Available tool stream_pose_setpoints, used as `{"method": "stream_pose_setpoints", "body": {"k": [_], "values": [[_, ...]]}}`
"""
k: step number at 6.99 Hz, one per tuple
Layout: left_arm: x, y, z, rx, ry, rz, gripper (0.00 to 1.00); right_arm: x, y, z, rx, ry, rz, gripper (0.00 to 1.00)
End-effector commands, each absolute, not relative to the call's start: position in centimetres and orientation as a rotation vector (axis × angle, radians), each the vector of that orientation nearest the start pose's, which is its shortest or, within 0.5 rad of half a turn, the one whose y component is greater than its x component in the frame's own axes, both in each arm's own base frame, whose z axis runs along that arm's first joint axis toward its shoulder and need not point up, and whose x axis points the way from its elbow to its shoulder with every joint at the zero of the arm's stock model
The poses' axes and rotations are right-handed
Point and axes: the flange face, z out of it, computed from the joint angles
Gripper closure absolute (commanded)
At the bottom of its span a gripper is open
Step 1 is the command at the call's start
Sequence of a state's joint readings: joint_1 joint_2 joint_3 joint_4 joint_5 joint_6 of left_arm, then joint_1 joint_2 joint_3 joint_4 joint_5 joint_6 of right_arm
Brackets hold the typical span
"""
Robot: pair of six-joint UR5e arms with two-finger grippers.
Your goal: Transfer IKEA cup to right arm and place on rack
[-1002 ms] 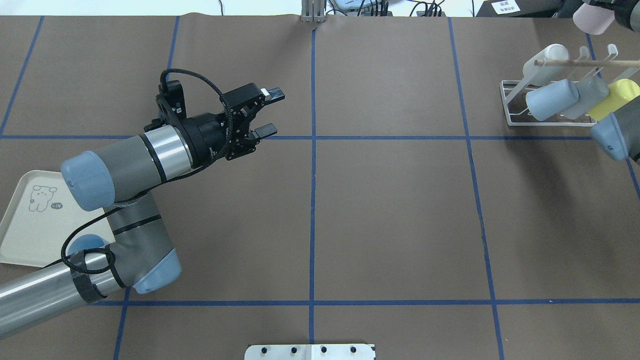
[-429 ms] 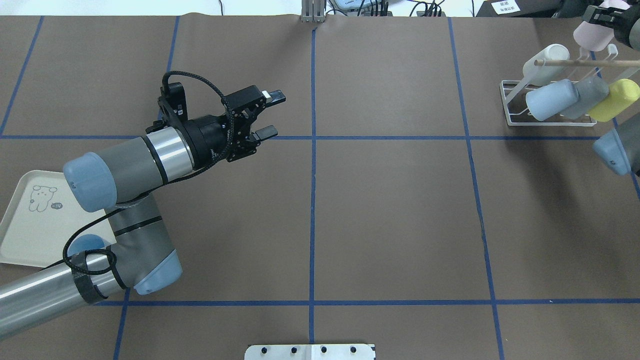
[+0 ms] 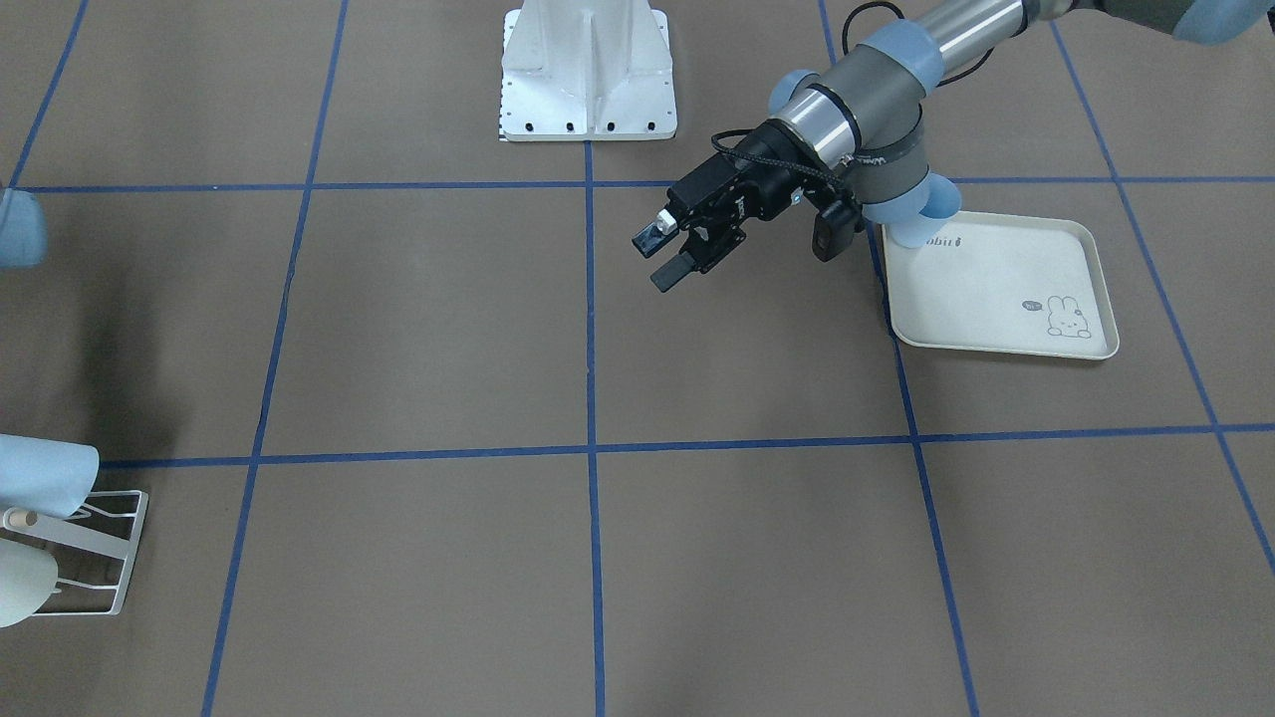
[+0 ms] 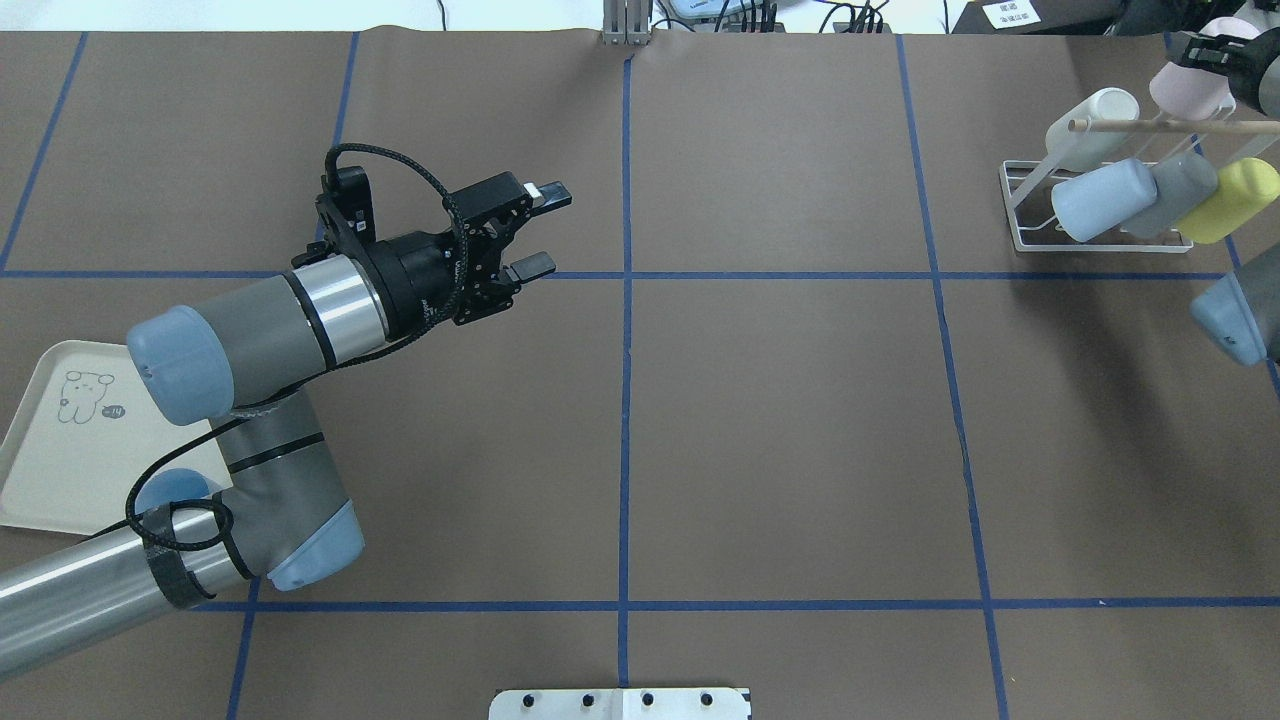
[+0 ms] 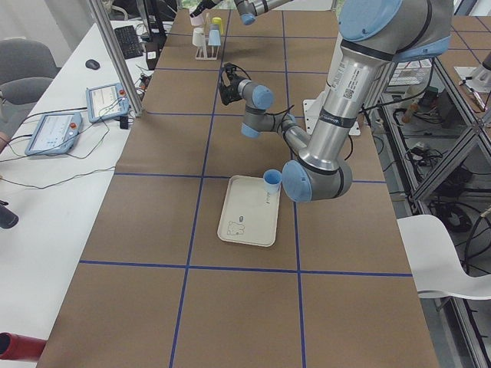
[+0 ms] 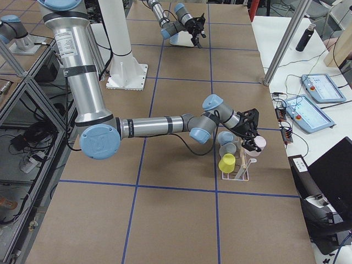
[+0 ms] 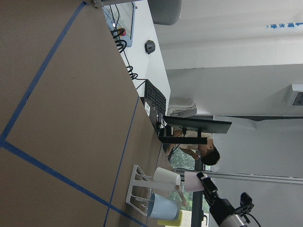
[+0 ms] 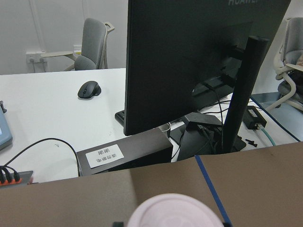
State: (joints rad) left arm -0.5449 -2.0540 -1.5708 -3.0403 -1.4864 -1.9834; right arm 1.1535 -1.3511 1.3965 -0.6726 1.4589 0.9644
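Note:
My right gripper (image 4: 1207, 55) is shut on a pale pink IKEA cup (image 4: 1182, 92) at the far right, just above the back pegs of the white wire rack (image 4: 1018, 205). The exterior right view shows the cup (image 6: 257, 143) over the rack (image 6: 237, 177). The right wrist view shows only the cup's rounded end (image 8: 174, 211). The rack holds a white, a pale blue (image 4: 1100, 200), a grey and a yellow cup (image 4: 1238, 198). My left gripper (image 4: 547, 230) is open and empty above the table left of centre; it also shows in the front view (image 3: 657, 257).
A cream rabbit-print tray (image 4: 50, 450) lies at the near left, partly under my left arm; it also shows in the front view (image 3: 996, 289). A wooden rod (image 4: 1160, 126) runs across the rack top. Monitor, cables and tablets sit past the table's far edge.
My right gripper has brought the pink cup down and inward to just above the rack's back pegs. Its elbow has slid toward the right edge. The left arm has hardly moved.

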Motion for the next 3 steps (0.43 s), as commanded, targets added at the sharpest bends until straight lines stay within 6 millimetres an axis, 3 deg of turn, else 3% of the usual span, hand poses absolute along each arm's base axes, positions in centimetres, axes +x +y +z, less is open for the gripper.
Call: {"method": "stream_pose_setpoints", "body": {"k": [1, 2, 3], "values": [[43.95, -43.19, 22.71, 0.191, 2.011, -0.704, 0.00, -12.73, -62.30, 54.09, 0.800, -0.535, 0.551, 0.77], [43.87, -43.24, 22.70, 0.192, 2.012, -0.705, 0.00, -12.93, -62.26, 54.09, 0.799, -0.537, 0.549, 0.65], [43.81, -43.30, 22.70, 0.193, 2.012, -0.704, 0.00, -13.54, -62.22, 54.22, 0.804, -0.527, 0.546, 0.16]]}}
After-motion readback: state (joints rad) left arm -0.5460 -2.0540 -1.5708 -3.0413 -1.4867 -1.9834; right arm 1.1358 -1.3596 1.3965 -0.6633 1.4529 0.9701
